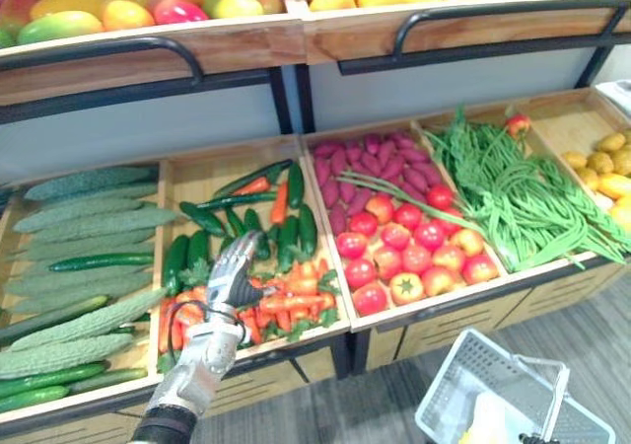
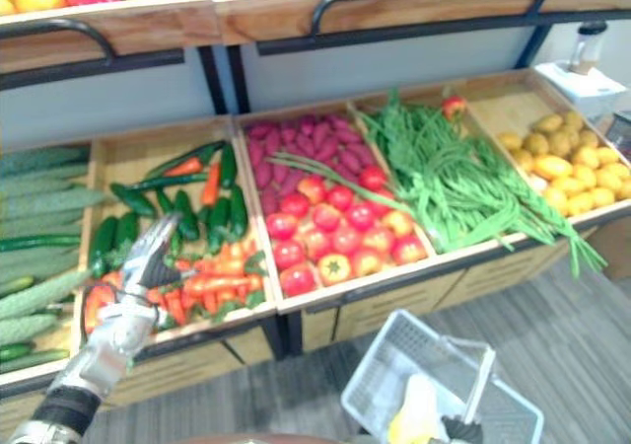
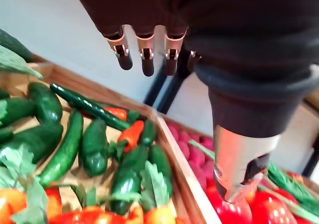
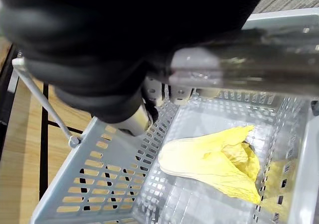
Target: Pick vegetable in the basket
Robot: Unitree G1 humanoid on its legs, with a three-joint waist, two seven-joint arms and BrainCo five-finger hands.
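Note:
My left hand [image 1: 233, 272] hovers open over the wooden bin of orange carrots [image 1: 296, 304], its straight fingers [image 3: 147, 52] pointing toward the dark green cucumbers [image 3: 93, 145] at the back of that bin. It holds nothing. At the lower right hangs a grey plastic basket [image 1: 463, 375], with my right hand [image 4: 114, 74] shut on its handle [image 4: 259, 55]. A pale yellow leafy vegetable [image 4: 214, 159] lies on the basket's floor.
The lower shelf has bins of bitter gourds [image 1: 79, 266], purple sweet potatoes [image 1: 370, 163], tomatoes [image 1: 409, 252], long green beans [image 1: 503, 187] and yellow produce [image 1: 603, 163]. An upper shelf [image 1: 148, 64] with fruit overhangs the back. Grey floor lies below.

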